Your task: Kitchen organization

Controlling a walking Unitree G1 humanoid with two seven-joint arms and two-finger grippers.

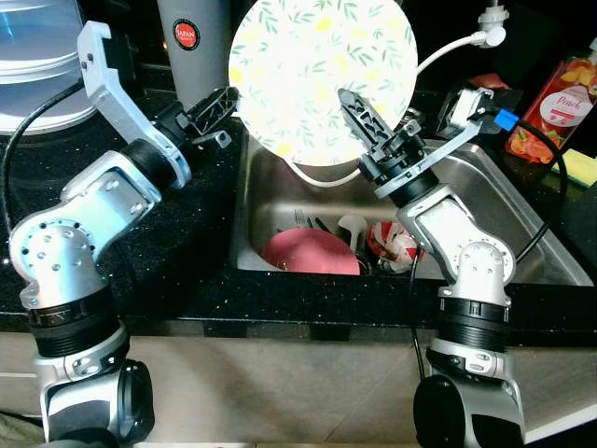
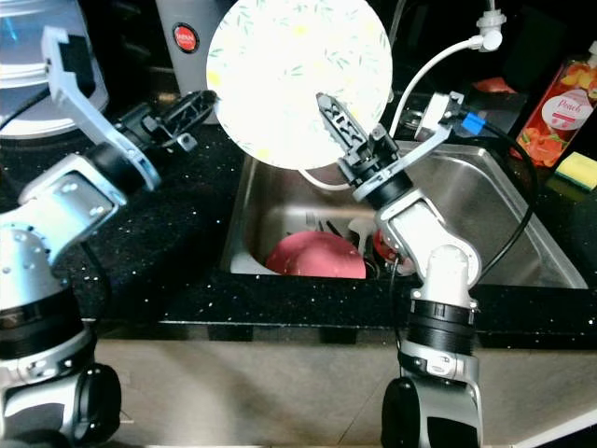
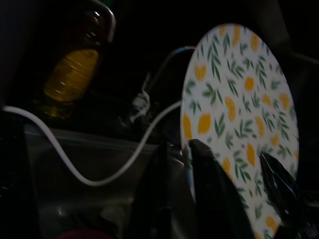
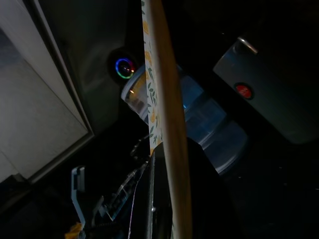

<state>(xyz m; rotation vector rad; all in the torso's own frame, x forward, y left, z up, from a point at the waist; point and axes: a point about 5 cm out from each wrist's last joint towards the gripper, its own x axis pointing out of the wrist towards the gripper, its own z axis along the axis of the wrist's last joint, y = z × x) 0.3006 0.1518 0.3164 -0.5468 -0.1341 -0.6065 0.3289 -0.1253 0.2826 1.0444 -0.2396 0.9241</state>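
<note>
A round white plate (image 1: pixel 322 75) with a yellow lemon and green leaf pattern is held upright above the sink (image 1: pixel 504 187). My right gripper (image 1: pixel 359 112) is shut on its lower right part; in the right wrist view the plate's rim (image 4: pixel 164 99) runs edge-on between the fingers (image 4: pixel 199 189). From the left counter my left gripper (image 1: pixel 222 103) reaches the plate's left rim. In the left wrist view its fingers (image 3: pixel 214 199) stand apart and straddle the plate (image 3: pixel 239 114).
In the steel sink lie a pink plate (image 1: pixel 311 252), some utensils and a red-and-white cup (image 1: pixel 392 245). A white hose (image 1: pixel 448 51) arcs over it. A steel canister (image 1: pixel 191 42) stands behind, clear containers (image 1: pixel 37 56) far left, a peach bottle (image 1: pixel 550 103) and yellow sponge (image 1: pixel 580 166) right.
</note>
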